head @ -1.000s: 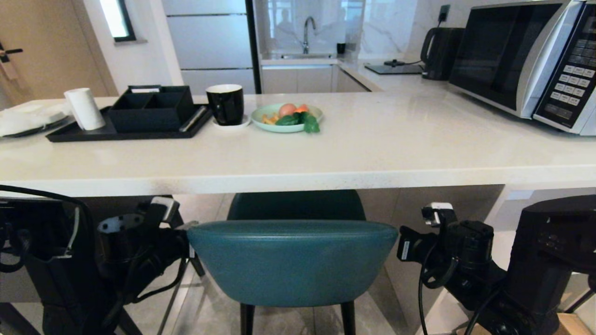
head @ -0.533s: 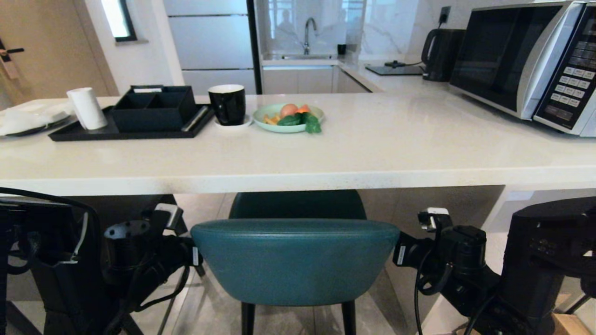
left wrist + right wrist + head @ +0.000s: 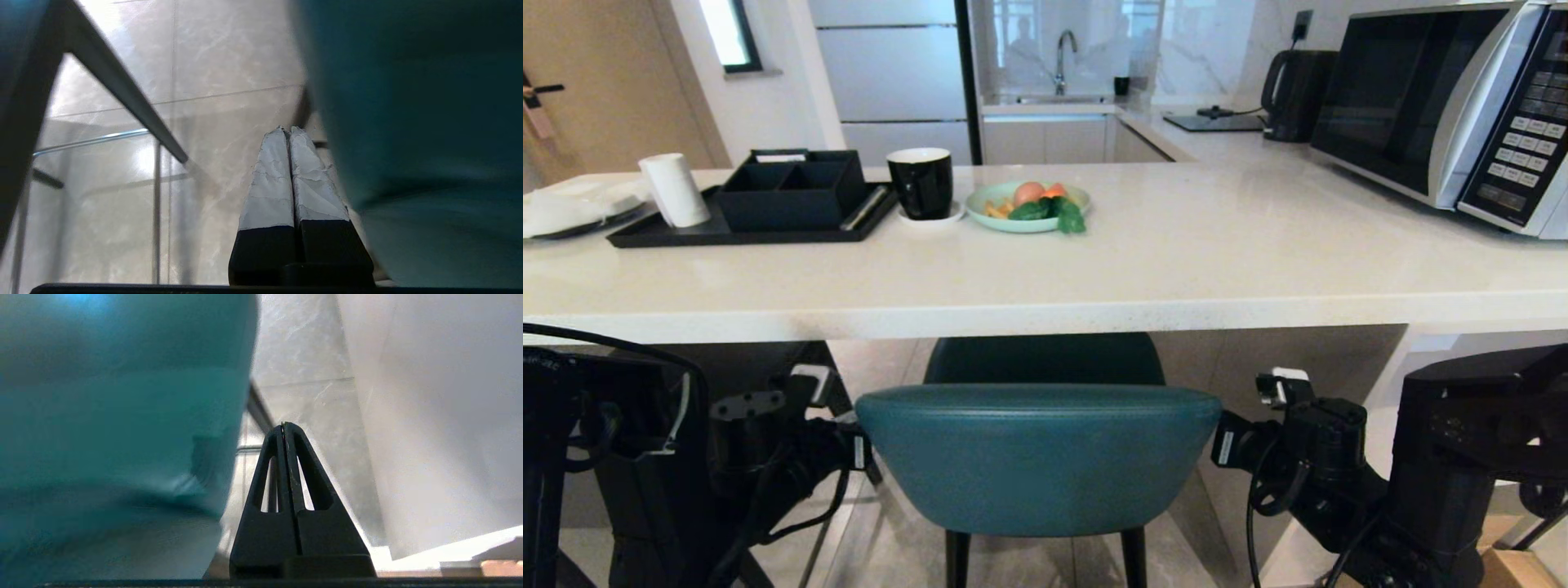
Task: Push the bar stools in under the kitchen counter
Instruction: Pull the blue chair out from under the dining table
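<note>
Teal stool [image 3: 1037,457] stands centred in front of kitchen counter [image 3: 1045,310]; seat front already under the counter edge, curved backrest still outside, on robot's side. Grey stool: not identifiable w/ certainty; thin dark legs and a metal bar show in left wrist view, nothing more.

Left gripper [image 3: 289,132]: pincer closed, fingers pressed together, holding nothing, just beside backrest's left end. Right gripper [image 3: 284,425]: closed likewise, empty, just beside backrest's right end. Contact w/ upholstery cannot be confirmed either side.

Handling, by judgement: stool looks moderately heavy, rigid frame on black wooden legs [image 3: 956,559], padded leather-look shell. Padding should give a little under closed tips; surface smooth, so tips could slide off the rounded ends. Tall build on glossy tile floor [image 3: 890,539]: a high push may tip it instead of sliding it.

Recommended contact: both closed grippers flat on rear face of backrest, inboard of the curved ends, equal force both sides to avoid yaw. No grip needed. Watch backrest top vs. counter underside; clearance looks tight.
</note>
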{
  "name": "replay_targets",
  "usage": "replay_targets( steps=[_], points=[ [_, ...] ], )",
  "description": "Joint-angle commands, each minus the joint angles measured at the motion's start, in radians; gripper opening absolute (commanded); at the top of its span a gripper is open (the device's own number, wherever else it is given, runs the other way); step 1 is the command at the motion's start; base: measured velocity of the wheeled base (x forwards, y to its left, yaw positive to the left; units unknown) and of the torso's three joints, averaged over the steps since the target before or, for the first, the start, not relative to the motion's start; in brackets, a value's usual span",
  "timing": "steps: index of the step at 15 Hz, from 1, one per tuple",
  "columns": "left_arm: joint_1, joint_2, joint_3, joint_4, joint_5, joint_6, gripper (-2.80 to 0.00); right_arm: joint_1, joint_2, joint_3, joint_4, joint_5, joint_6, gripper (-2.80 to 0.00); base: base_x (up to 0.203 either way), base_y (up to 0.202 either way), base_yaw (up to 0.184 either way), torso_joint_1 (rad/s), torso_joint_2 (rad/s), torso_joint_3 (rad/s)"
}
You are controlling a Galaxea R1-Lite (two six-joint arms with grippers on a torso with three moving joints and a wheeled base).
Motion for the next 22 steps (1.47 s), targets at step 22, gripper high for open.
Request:
replay_targets(
  steps=[22],
  points=[
    [-0.071,0.145,-0.39,-0.01,0.072,-0.031,-2.8,-0.012,0.152,-0.397,0.008,-0.027,0.0,-2.8,0.0,0.0,0.0,0.0,0.0,0.0]
  ],
)
